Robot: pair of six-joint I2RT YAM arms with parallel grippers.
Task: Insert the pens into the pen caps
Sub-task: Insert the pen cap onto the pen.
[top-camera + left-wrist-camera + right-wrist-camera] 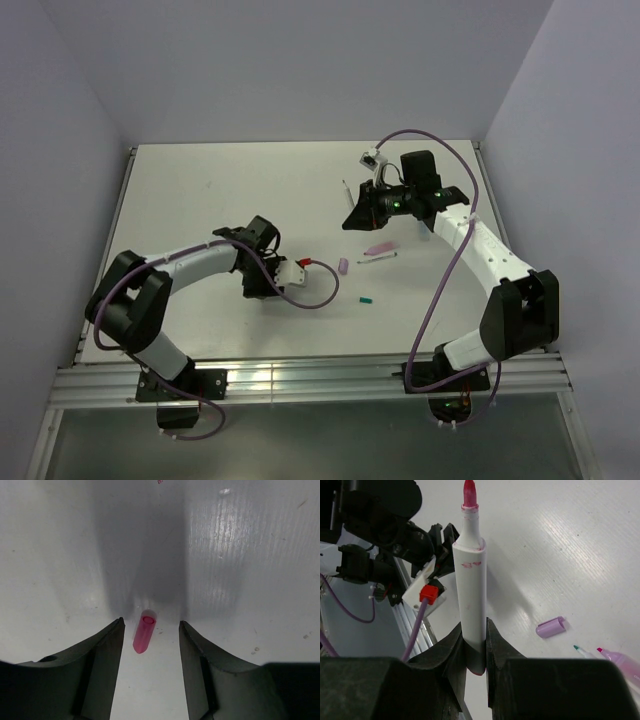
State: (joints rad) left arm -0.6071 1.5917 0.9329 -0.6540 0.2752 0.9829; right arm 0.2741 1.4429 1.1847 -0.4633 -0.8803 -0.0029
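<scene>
In the left wrist view a short pinkish-red pen cap (144, 632) lies on the table, open end away from me. My left gripper (151, 626) hangs over it, open, with a finger on each side and neither touching it. My right gripper (475, 630) is shut on a whitish pen (470, 580) near its back end, and the pen's pink-red tip points toward the left arm. A lilac pen cap (550, 627) lies to the right of it. Seen from above, the lilac cap (343, 266) and a teal cap (366, 298) lie between the arms.
A pink pen (380, 248) and a thin teal-tipped pen (378, 258) lie below the right gripper (350, 222). Another thin pen (346, 190) lies beside that wrist. The left arm's purple cable (315, 300) loops over the table. Grey walls enclose the table on three sides.
</scene>
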